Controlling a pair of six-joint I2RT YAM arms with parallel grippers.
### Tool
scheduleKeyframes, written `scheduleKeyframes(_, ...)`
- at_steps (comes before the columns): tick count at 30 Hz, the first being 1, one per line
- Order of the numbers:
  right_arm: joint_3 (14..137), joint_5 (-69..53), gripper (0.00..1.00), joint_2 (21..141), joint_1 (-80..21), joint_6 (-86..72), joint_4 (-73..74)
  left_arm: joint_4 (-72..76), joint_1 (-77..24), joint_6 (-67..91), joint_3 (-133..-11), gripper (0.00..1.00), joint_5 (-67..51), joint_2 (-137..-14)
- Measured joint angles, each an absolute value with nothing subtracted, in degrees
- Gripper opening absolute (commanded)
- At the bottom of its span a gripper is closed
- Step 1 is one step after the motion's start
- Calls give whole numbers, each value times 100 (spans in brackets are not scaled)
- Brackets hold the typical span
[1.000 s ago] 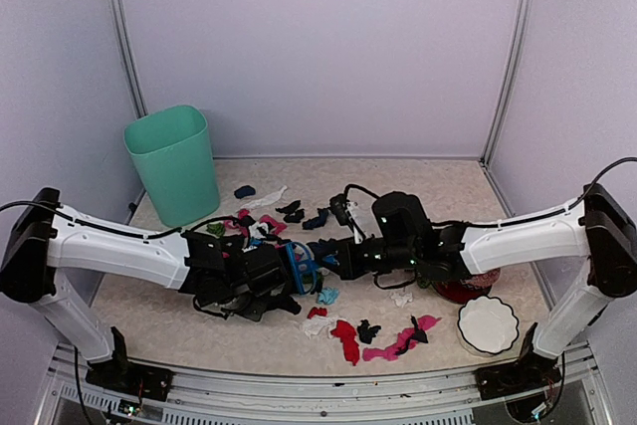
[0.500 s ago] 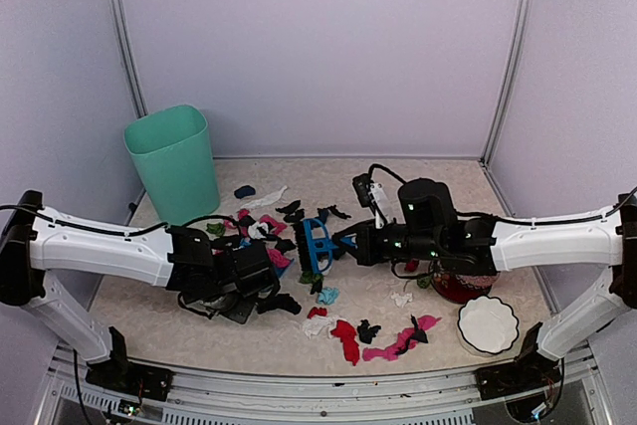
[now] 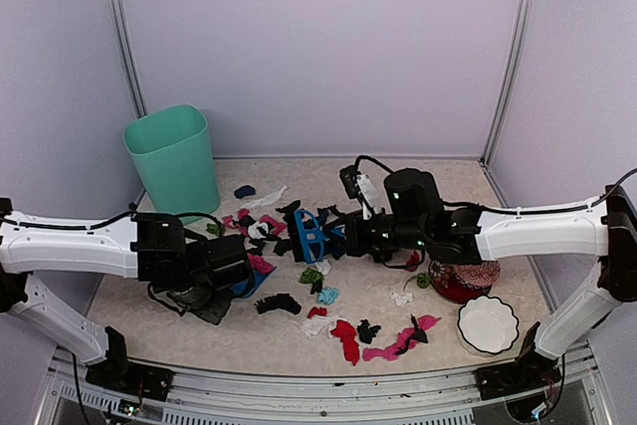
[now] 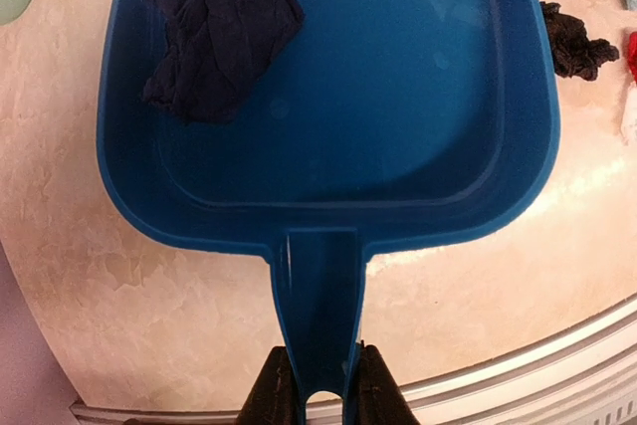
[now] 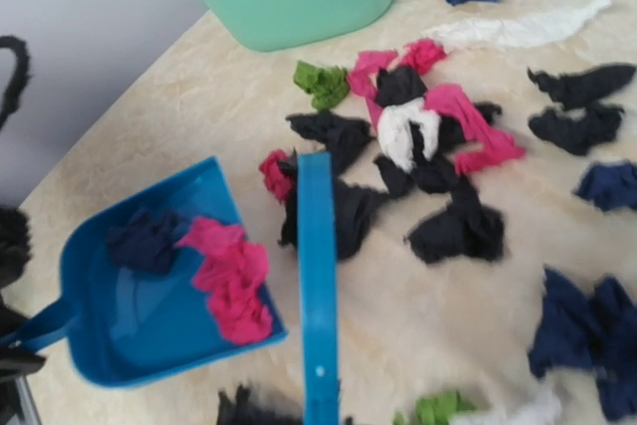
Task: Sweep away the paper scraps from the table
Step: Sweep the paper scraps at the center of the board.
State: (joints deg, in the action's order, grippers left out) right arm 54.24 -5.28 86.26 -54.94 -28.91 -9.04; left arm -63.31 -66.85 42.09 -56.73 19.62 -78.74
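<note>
L jaws grip dustpan, R jaws grip brush

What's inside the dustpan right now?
Inside the dustpan: one crumpled navy scrap and pink scraps at its open lip; the rest looks bare. Anything under those scraps is hidden.

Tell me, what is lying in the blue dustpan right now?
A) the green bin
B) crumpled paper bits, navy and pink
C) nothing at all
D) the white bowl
B: the left wrist view shows a crumpled navy scrap inside the dustpan, and the right wrist view shows a pink scrap at its front lip.
</note>
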Motion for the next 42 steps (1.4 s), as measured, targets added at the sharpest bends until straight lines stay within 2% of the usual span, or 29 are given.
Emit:
scheduleKeyframes(16,7393,-685,0,10652,-5494,-3459,-1592,-7531,-6657,4626,-5673,0,1896,-7111)
scheduleKeyframes(28,9367,-888,0,12652,-5494,-4460,-2084,-7664,-6630,4956,-5439,0,1693,-6593)
scheduleKeyframes(42,11611,-1466,0,14781,-5496,-5736,-2016,-7651,-6630,5083,-5100,0,1507,-6206)
